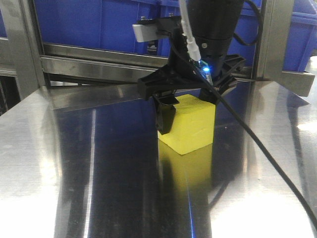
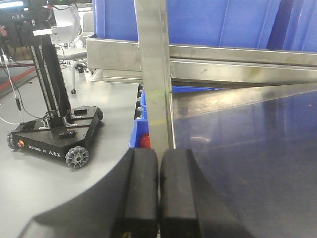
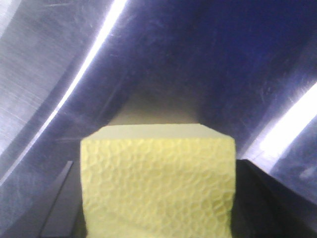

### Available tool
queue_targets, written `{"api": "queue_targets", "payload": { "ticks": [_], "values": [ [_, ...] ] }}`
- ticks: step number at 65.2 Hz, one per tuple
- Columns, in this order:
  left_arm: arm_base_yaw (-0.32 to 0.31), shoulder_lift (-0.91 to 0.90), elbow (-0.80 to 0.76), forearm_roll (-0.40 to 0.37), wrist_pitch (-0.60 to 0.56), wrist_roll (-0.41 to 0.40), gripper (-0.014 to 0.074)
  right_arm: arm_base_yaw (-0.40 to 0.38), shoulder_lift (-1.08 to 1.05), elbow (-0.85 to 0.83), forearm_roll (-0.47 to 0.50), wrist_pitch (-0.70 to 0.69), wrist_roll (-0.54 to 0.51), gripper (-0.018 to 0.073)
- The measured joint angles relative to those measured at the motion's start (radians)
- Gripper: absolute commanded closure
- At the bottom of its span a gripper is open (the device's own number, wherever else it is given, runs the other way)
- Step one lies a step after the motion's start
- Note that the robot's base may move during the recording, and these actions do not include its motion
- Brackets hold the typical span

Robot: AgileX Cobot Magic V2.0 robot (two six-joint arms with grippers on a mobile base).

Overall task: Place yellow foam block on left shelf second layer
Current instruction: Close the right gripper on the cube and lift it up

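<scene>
Right gripper straddles the yellow foam block, which sits on the steel surface — near jaw touching its side, far jaw hidden, so firm grip or not I cannot tell — confirm an even, gentle squeeze on both faces before lifting straight up.

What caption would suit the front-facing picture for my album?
The right gripper straddles the yellow foam block resting on a shiny steel surface.
</scene>
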Motion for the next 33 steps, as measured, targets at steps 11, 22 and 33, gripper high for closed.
{"api": "queue_targets", "payload": {
  "ticks": [11,22,33],
  "values": [
    [0.0,0.0,0.0,0.0,0.0,0.0,0.046,0.0,-0.069,0.012,0.0,-0.021,-0.002,0.0251],
    [0.0,0.0,0.0,0.0,0.0,0.0,0.046,-0.003,-0.256,0.157,0.0,-0.169,-0.002,0.0251],
    [0.0,0.0,0.0,0.0,0.0,0.0,0.046,-0.027,-0.48,0.386,0.0,-0.338,-0.002,0.0251]
  ]
}}
